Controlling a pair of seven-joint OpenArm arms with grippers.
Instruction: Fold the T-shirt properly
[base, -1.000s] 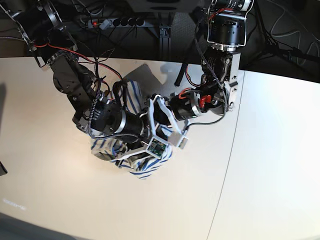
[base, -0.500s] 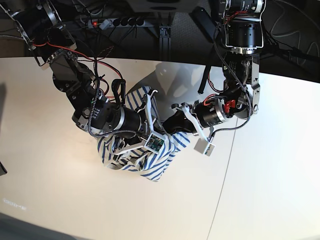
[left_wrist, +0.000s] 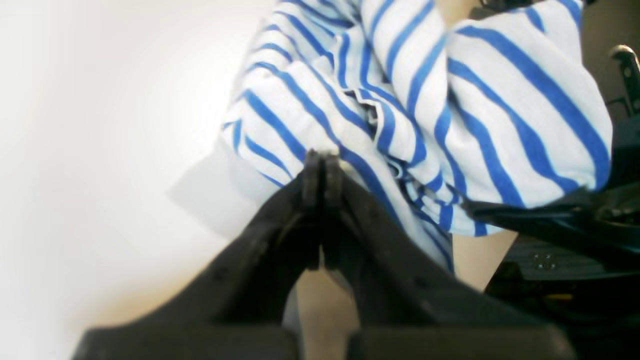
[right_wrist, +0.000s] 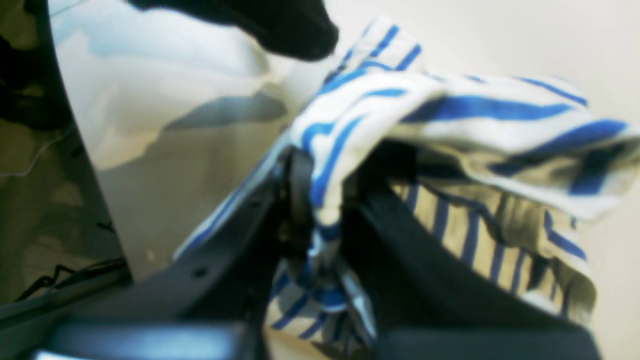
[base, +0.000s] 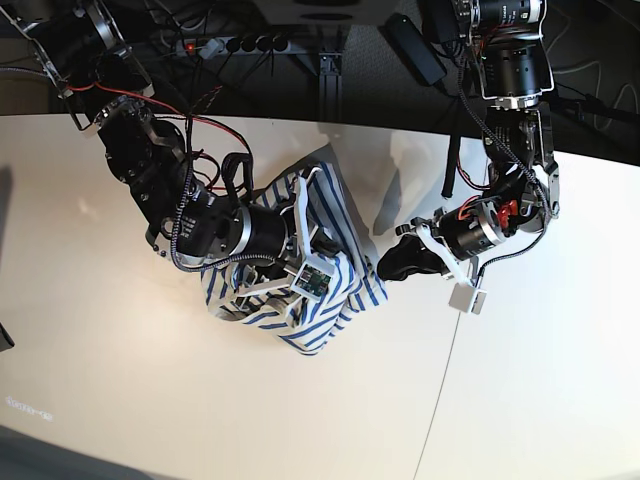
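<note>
The T-shirt (base: 335, 215), cream-white with blue stripes, is bunched in a heap at the middle of the table and hangs between both grippers. My right gripper (base: 318, 255) is shut on a fold of it, and in the right wrist view (right_wrist: 320, 200) the cloth drapes over the fingers. My left gripper (base: 384, 268) is at the heap's right edge. In the left wrist view (left_wrist: 320, 167) its fingertips are pressed together on the edge of the T-shirt (left_wrist: 400, 100). The dark tag is hidden.
The pale table (base: 120, 380) has a seam (base: 448, 340) running down its right part. A power strip (base: 230, 45) and cables lie behind the far edge. A dark object (base: 5, 338) sits at the left edge.
My left arm has swung right and away from the right arm, drawing the shirt's edge out. The heap has spread wider to the right. My right gripper has kept its hold.
</note>
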